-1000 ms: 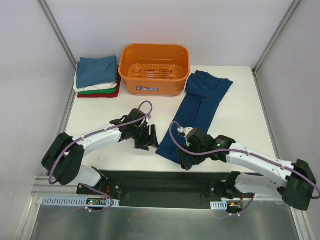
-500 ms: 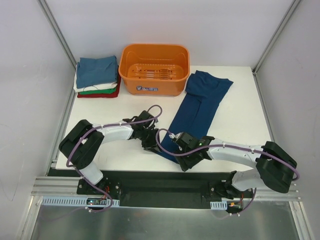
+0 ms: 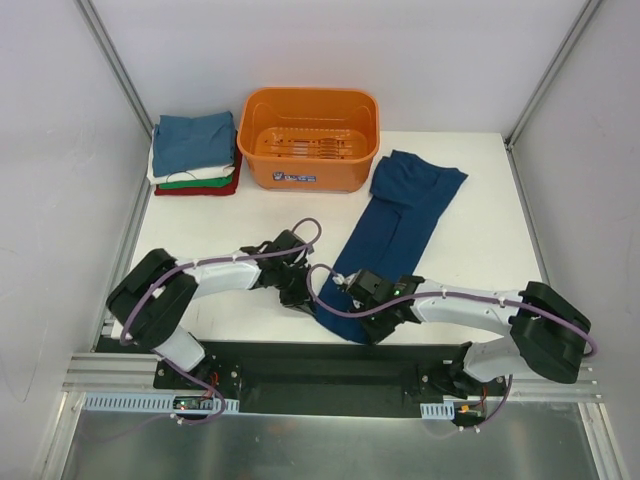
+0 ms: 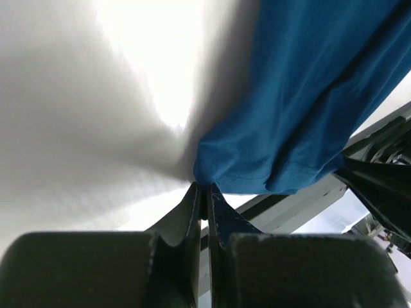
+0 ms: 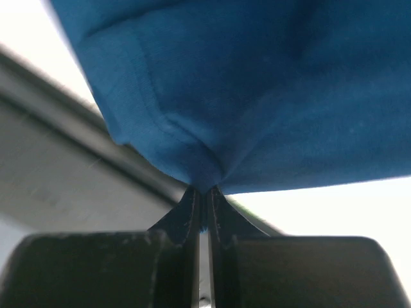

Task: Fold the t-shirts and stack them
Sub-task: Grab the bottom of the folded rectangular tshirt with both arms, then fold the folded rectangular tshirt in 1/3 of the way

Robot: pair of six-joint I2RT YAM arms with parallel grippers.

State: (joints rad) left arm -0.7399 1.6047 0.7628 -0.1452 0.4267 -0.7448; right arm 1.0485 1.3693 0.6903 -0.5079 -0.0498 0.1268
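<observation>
my left tool (image 4: 204, 191) pinching the navy t-shirt (image 3: 405, 210) at its near left corner, my right tool (image 5: 204, 192) pinching its near right corner, both fully closed, by the near edge of the desk (image 3: 480, 250)

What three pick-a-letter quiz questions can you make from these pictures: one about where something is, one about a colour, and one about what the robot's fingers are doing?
1. Where is the pile of folded shirts?
A) left of the orange basket
B) inside it
C) under an arm

2. What colour is the long shirt?
A) red
B) dark blue
C) yellow

3. What are the left fingers and right fingers doing?
A) spread wide
B) pinching the long shirt's near end
C) holding the basket

Answers: 1 A, the pile sits beside the basket; 2 B, it looks blue in every view; 3 B, both wrist views show cloth pinched.
</observation>
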